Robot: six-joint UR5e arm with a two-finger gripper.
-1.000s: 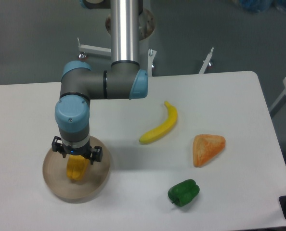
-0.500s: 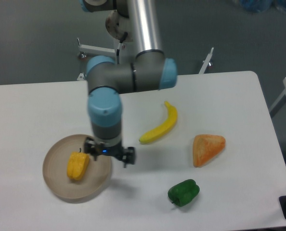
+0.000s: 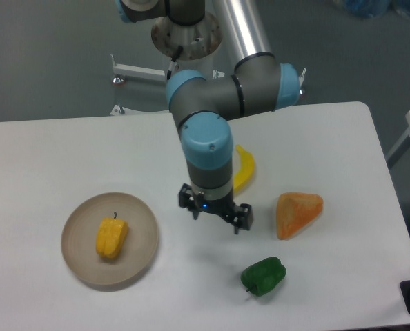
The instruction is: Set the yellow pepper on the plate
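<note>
Now the yellow pepper (image 3: 112, 237) lies on the plate (image 3: 77, 258) near the desk's (image 3: 46, 158) front-left corner. Mid-desk, well apart from it, the fingers (image 3: 216, 216) hang spread wide, holding nothing, beside the banana (image 3: 245, 169).

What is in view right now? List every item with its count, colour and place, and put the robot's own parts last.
yellow pepper: 1, yellow-orange, lying on the plate, left side of the table
plate: 1, beige-tan, front left of the table
banana: 1, yellow, table centre, partly hidden behind the arm
green pepper: 1, green, front of the table, right of centre
orange wedge: 1, orange, triangular, right of the tool; what it is cannot be told
table: 1, white, under everything
arm: 1, grey with blue caps, over the table centre
tool: 1, black, empty, fingers apart, between plate and orange wedge
</note>
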